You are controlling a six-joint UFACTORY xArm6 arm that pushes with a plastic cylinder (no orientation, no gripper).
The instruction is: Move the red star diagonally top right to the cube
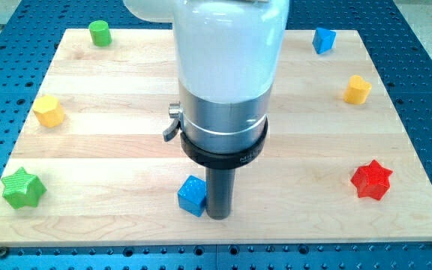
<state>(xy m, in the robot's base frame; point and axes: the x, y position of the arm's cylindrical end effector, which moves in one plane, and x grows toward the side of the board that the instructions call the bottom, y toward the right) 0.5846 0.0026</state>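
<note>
Nearest the view's bottom: rod tip on wooden board, touching the right side of blue cube. No claw fitted, so open/closed n/a; rod grips nothing. Red star sits well apart at view's right, approx level w/ cube. Green star at left edge. Mid-board: yellow block left, yellow block right. Far edge: green cylinder top left, blue block top right.
</note>
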